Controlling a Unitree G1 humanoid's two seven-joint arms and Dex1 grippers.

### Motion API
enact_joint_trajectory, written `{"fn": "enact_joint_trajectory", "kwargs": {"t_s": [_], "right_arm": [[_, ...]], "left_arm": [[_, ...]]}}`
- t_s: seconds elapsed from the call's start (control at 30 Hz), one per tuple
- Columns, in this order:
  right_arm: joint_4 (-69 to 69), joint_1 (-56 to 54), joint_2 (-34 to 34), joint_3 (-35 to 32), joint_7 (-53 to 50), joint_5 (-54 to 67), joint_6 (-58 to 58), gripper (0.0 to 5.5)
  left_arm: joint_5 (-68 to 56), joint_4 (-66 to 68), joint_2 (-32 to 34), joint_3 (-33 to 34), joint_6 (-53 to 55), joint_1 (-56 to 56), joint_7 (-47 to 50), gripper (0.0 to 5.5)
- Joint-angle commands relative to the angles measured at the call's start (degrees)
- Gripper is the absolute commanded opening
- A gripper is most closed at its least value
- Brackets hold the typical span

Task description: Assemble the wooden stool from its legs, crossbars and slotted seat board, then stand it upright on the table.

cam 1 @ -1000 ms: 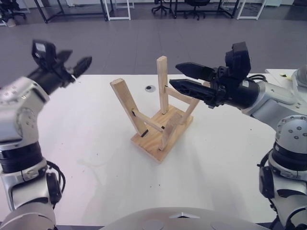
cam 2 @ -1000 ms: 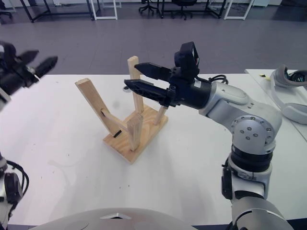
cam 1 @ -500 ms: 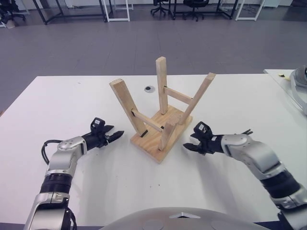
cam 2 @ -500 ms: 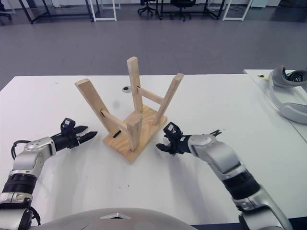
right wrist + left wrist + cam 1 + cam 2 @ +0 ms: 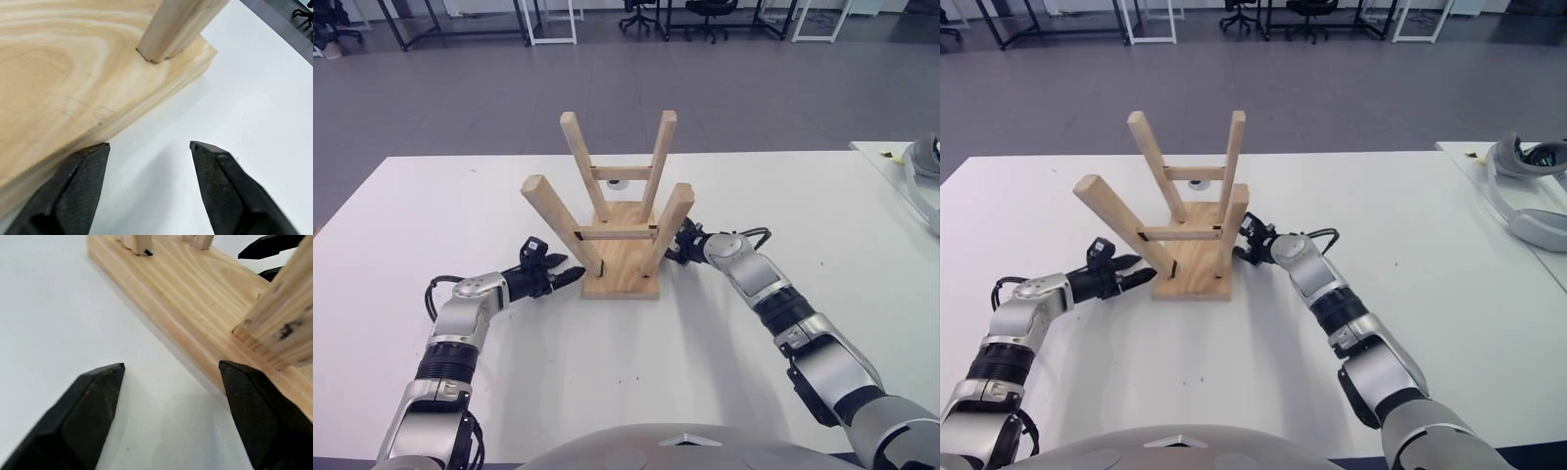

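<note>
Nothing legible: no text, number, label or sign can be read on any surface (the few small dark marks on the pale wooden stool [image 5: 619, 264], at the centre of the frame, are smudges rather than readable letters).
</note>
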Motion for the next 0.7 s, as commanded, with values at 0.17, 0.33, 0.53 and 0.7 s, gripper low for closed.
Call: {"fn": "enact_joint_trajectory", "kwargs": {"t_s": [0.17, 0.33, 0.53, 0.7], "right_arm": [[8.38, -6.31, 1.52, -6.82, 0.54, -1.38, -7.09, 3.09], [-13.09, -0.44, -5.09, -19.02, -8.58, -2.01, -4.48, 3.09], [-50.30, -5.10, -2.41, -30.11, -12.11, 8.16, 5.71, 3.09], [-66.76, -11.64, 6.15, -27.94, -15.44, 20.23, 19.79, 3.09]], "left_arm": [[-2.07, -10.43, 0.27, 2.13, 5.29, 4.83, 3.21, 3.57], [-1.67, -27.92, 4.03, 14.19, 8.27, 11.08, 14.84, 3.57], [-8.26, -48.71, -0.53, 24.44, 14.31, 5.95, 30.16, 3.57], [-16.81, -57.84, -4.35, 23.75, 19.34, -2.43, 39.52, 3.57]]}}
